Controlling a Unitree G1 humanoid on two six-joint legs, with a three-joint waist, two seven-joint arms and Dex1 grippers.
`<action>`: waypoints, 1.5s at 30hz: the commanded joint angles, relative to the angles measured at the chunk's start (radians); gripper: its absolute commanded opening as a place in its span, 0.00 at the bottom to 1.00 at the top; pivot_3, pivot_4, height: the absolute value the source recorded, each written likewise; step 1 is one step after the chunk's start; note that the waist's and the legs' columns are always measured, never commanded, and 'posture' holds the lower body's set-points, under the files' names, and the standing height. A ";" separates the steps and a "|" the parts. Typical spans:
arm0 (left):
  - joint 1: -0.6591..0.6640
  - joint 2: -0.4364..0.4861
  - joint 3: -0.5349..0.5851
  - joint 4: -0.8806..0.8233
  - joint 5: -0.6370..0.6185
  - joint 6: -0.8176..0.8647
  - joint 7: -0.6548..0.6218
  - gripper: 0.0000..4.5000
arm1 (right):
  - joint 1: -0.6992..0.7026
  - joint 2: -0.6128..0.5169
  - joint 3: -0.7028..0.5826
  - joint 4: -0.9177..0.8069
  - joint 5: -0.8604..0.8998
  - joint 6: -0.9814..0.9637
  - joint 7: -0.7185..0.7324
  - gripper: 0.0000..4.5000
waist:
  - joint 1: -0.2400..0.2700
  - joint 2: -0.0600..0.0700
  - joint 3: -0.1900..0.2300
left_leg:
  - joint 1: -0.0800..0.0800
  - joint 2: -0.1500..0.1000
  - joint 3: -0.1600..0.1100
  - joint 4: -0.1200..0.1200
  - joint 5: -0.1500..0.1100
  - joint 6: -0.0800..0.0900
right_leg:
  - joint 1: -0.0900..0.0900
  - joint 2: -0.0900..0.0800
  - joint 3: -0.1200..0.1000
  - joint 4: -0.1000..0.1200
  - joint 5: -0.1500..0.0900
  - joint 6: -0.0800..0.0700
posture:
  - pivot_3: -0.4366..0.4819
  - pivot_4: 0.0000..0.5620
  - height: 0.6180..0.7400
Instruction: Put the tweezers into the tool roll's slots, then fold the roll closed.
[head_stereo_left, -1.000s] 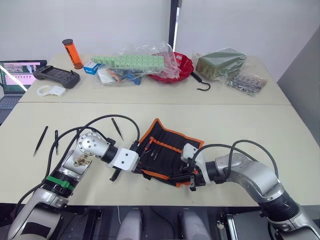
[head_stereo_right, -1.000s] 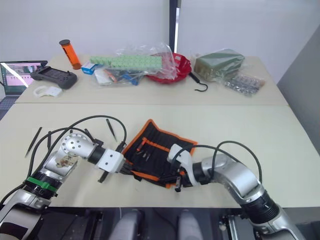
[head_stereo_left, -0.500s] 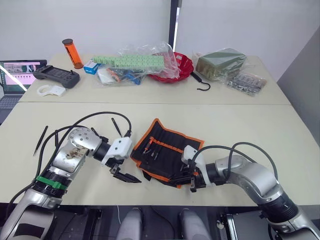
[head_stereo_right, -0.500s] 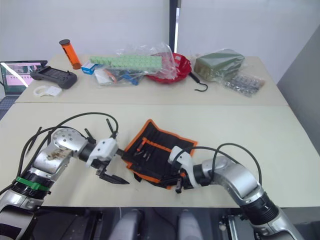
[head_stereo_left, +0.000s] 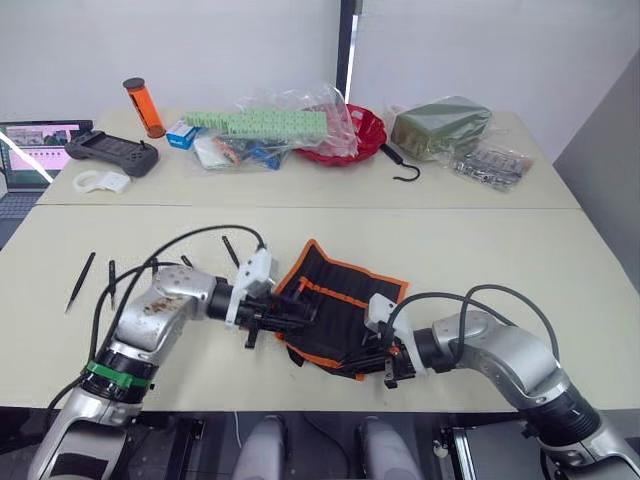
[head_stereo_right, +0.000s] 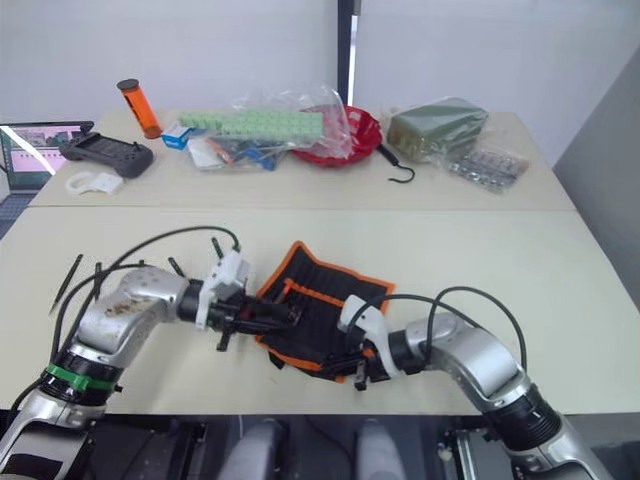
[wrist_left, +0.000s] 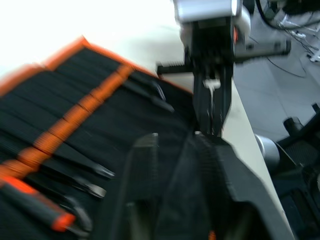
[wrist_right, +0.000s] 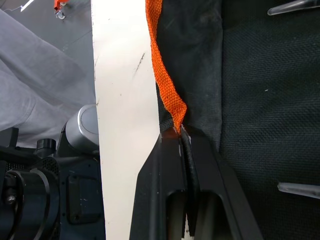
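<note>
Two grippers on the tool roll (head_stereo_left: 340, 305), open near the table's front edge — right gripper (wrist_right: 183, 137) pinched tight on its orange-edged near corner, left gripper (head_stereo_left: 290, 315) closing on a black fold at its left side. Loose tweezers (head_stereo_left: 80, 280) lie well left.

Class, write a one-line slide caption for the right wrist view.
Right claw shut on the tool roll at its orange edging, by the table edge.
</note>
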 joint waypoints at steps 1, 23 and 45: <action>0.007 0.004 -0.037 -0.037 0.050 0.006 0.039 0.01 | -0.004 -0.012 0.002 -0.043 0.015 -0.024 0.026 0.00 | 0.001 0.000 0.000 | 0.000 0.000 0.000 0.000 0.000 0.000 | 0.000 0.000 0.000 0.000 0.000 0.000 | 0.48 0.27 1.00; 0.079 -0.006 -0.079 0.041 0.183 -0.196 0.090 0.00 | -0.024 0.121 -0.217 0.019 0.187 -0.055 -0.030 0.75 | 0.007 0.000 0.000 | 0.001 0.000 0.000 0.000 0.000 0.000 | 0.002 0.000 0.000 -0.002 0.000 0.000 | 0.48 0.27 1.00; 0.141 -0.060 0.014 0.177 0.205 -0.302 0.217 0.00 | 0.034 0.122 0.035 0.262 -0.158 -0.356 0.033 0.00 | 0.015 -0.002 -0.004 | 0.013 0.001 0.002 -0.002 0.000 0.000 | 0.012 0.000 0.001 -0.004 -0.001 0.002 | 0.48 0.27 1.00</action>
